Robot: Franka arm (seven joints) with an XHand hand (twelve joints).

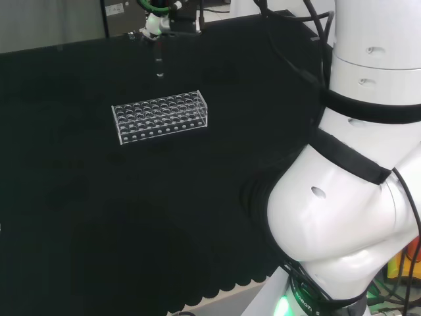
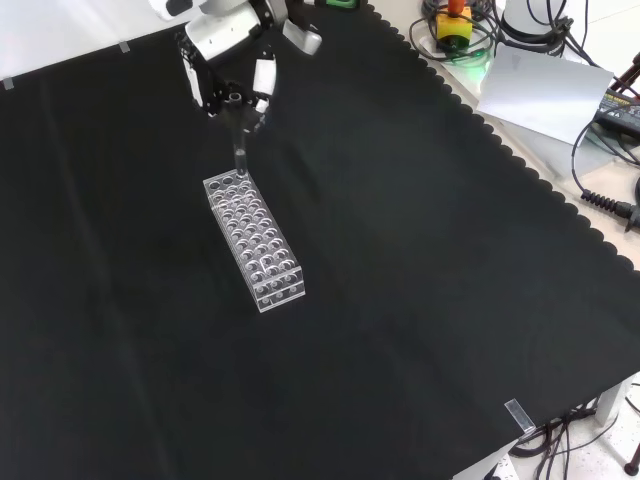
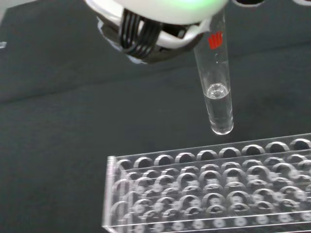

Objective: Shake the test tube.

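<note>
Your robot hand (image 2: 232,62) pinches the test tube (image 3: 215,87) by its upper end, hanging upright just above the clear rack (image 2: 254,241). Thin, slippery glass with a little liquid: keep hold near the top, shake gently.

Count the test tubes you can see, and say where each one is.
1. The test tube hangs upright from the hand, above the clear rack. No tubes show in the rack.
</note>
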